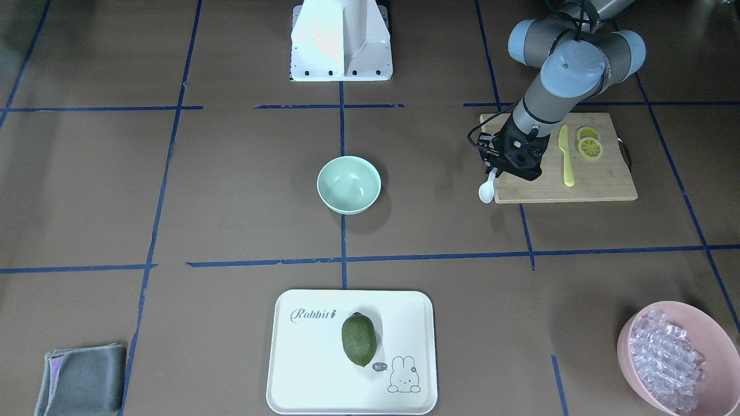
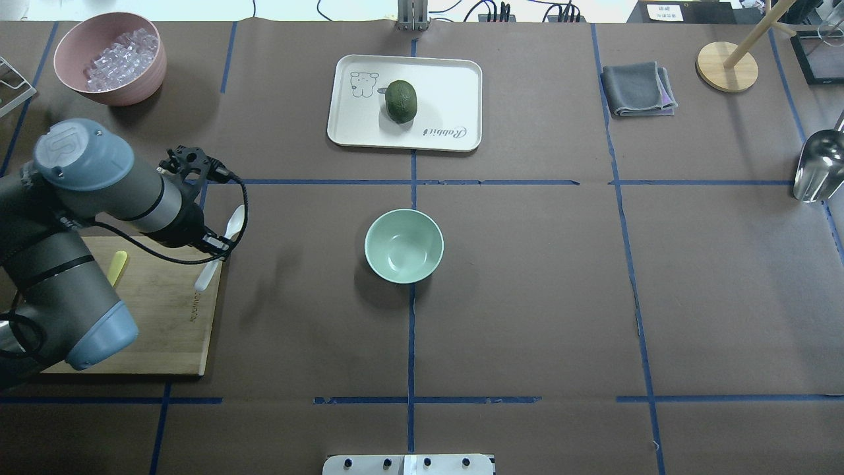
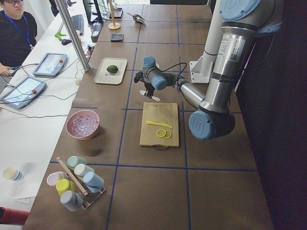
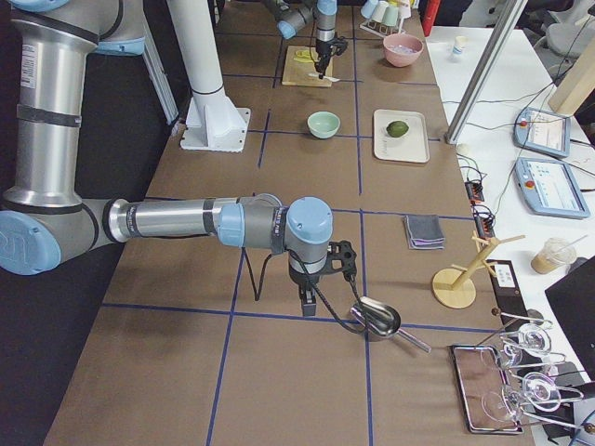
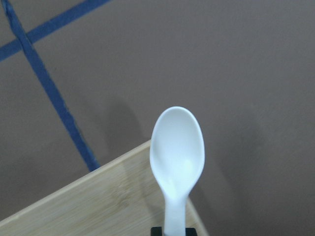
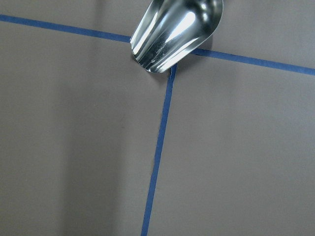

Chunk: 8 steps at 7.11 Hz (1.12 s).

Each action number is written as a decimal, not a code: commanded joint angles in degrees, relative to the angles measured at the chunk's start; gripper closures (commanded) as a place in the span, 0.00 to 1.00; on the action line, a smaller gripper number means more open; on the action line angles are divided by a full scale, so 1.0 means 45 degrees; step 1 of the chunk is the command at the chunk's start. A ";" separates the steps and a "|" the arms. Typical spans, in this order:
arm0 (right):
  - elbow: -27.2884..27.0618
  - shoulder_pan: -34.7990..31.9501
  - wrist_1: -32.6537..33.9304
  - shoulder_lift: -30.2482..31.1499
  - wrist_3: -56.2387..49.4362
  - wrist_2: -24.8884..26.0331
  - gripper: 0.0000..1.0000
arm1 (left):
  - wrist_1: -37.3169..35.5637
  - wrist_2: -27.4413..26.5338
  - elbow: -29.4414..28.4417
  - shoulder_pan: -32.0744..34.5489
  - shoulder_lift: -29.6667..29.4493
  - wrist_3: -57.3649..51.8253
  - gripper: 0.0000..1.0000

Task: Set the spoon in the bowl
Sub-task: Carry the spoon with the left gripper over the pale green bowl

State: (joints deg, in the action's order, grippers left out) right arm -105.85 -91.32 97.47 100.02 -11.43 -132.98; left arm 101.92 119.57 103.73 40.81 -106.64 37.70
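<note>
The white plastic spoon (image 2: 232,222) is held by its handle in my left gripper (image 2: 216,245), which is shut on it. The spoon hangs a little above the corner of the wooden cutting board (image 2: 165,310), with its scoop (image 5: 177,145) pointing out over the table; it also shows in the front view (image 1: 486,192). The mint-green bowl (image 2: 403,245) stands empty at the table's middle, well to the right of the spoon in the overhead view. My right gripper (image 4: 307,297) shows only in the exterior right view, over the table beside a metal scoop; I cannot tell whether it is open or shut.
A yellow knife (image 1: 566,156) and lemon slices (image 1: 589,144) lie on the cutting board. A pink bowl of ice cubes (image 2: 109,56), a white tray (image 2: 455,86) with a green fruit (image 2: 401,101), a grey cloth (image 2: 636,89) and a metal scoop (image 6: 172,34) are on the table.
</note>
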 commanded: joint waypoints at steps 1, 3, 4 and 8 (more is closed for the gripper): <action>-0.0033 0.0000 0.0000 0.0000 0.0000 0.0000 0.00 | -0.1393 0.0011 0.0092 -0.0026 -0.1200 0.0662 0.98; -0.0072 0.0000 0.0000 0.0000 0.0019 0.0000 0.00 | -0.2134 0.0011 0.0074 -0.0104 -0.2077 0.1424 0.98; -0.0072 0.0000 0.0000 0.0000 0.0000 0.0000 0.00 | -0.3648 0.0011 0.0112 -0.0104 -0.3127 0.1445 0.98; -0.0072 0.0000 0.0000 0.0000 0.0000 0.0000 0.00 | -0.4093 -0.0667 -0.1850 -0.1624 -0.6192 0.3433 0.98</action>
State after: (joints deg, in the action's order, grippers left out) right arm -106.21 -91.33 97.47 100.03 -11.40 -132.98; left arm 83.67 118.41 99.84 35.53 -129.14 50.48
